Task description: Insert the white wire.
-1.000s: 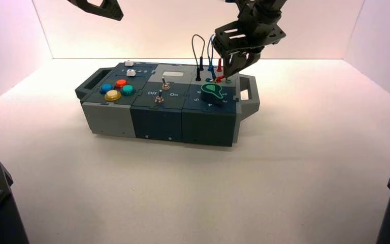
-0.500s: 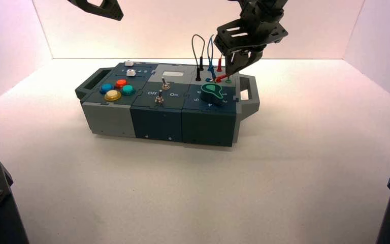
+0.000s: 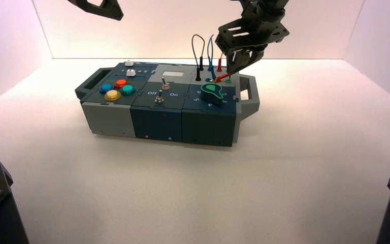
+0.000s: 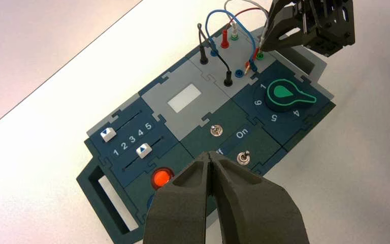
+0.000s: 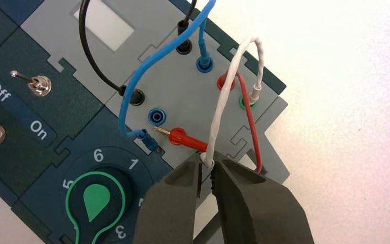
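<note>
The white wire (image 5: pixel 222 104) arches over the box's grey socket panel (image 5: pixel 193 109). One of its white plugs stands in a green-ringed socket (image 5: pixel 247 103) near the panel's far corner. My right gripper (image 5: pixel 206 170) is shut on the wire's other plug end, just above the panel's edge beside the green knob (image 5: pixel 97 201). In the high view this gripper (image 3: pixel 236 66) hangs over the box's right rear corner. My left gripper (image 4: pixel 210 161) is shut and holds nothing, parked high above the box's button end.
A red wire's loose plug (image 5: pixel 183 136) and a blue wire's loose plug (image 5: pixel 147 140) lie on the panel close to my right fingertips. A black wire (image 5: pixel 89 56) is plugged in at both ends. Two toggle switches (image 5: pixel 38 85) stand beside the "Off" and "On" lettering. The box (image 3: pixel 162 119) has handles at both ends.
My right gripper has barely moved above the socket panel, still gripping the white plug. The left arm has not moved.
</note>
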Robot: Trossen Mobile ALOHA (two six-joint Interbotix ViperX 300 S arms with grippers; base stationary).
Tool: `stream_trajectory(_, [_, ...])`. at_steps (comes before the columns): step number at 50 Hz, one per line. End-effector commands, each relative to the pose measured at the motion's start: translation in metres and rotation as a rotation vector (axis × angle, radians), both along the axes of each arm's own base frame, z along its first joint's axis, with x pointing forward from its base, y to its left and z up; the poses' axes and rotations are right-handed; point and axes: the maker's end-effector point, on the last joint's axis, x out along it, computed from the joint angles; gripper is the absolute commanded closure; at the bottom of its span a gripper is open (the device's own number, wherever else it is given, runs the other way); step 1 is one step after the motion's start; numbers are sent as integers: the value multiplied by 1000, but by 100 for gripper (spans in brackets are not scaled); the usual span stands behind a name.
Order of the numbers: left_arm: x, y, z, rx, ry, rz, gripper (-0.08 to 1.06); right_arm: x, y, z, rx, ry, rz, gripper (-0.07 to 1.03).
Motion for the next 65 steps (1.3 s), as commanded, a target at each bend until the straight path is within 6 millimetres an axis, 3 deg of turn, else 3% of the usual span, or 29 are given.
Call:
stream_trajectory(1, [3, -2, 9, -10, -26, -3, 101, 8, 3, 15, 25, -44, -5, 99])
stream_trajectory(65, [3, -2, 9, -10, -26, -4, 101, 3, 1, -11, 2, 10, -13, 99])
